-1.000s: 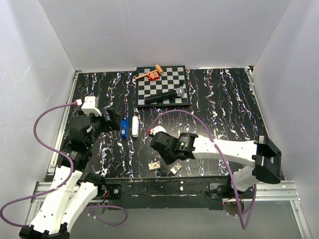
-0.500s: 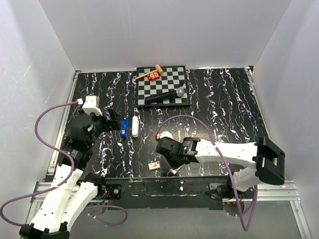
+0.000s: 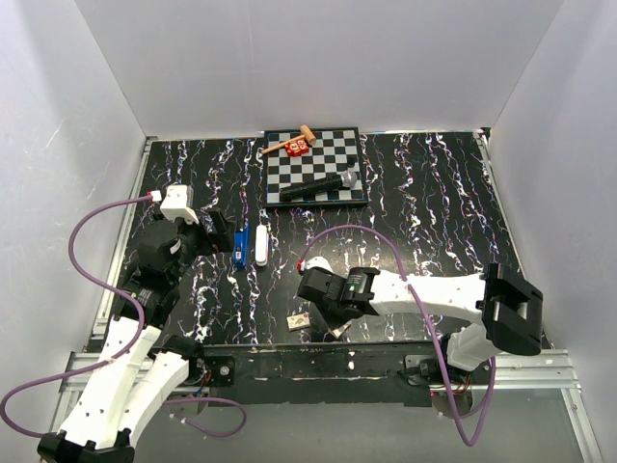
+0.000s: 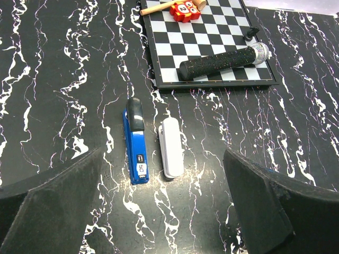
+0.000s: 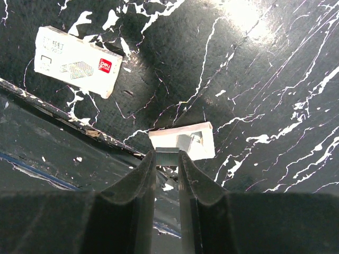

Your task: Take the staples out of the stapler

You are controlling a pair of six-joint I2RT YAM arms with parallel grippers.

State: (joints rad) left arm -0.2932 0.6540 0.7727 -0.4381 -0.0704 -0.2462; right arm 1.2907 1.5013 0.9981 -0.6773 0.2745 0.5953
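Left tool (image 3: pixel 218 234) released wide, hovers by stapler (image 4: pixel 135 148), lying on tabletop (image 4: pixel 63 79) near-left of chessboard (image 4: pixel 175 53). Right tool (image 5: pixel 167 159), nearer than chessboard, clenched on staple strip (image 5: pixel 167 153) above small tray (image 5: pixel 198 142). Step, likely: depositing removed staples. Next: release strip gently.

A microphone (image 4: pixel 222 61) lies on the checkerboard (image 4: pixel 212 26) near a red block (image 4: pixel 186 9).

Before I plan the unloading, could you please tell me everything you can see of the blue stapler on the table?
The stapler is small, with a bright-blue, plastic-looking body, a black end pointing toward the chessboard and a small white label near the other end. It looks closed and lies flat on the black marbled table, parallel to a slim white object, a narrow gap between them. Nothing touches it; the open left tool hovers above.
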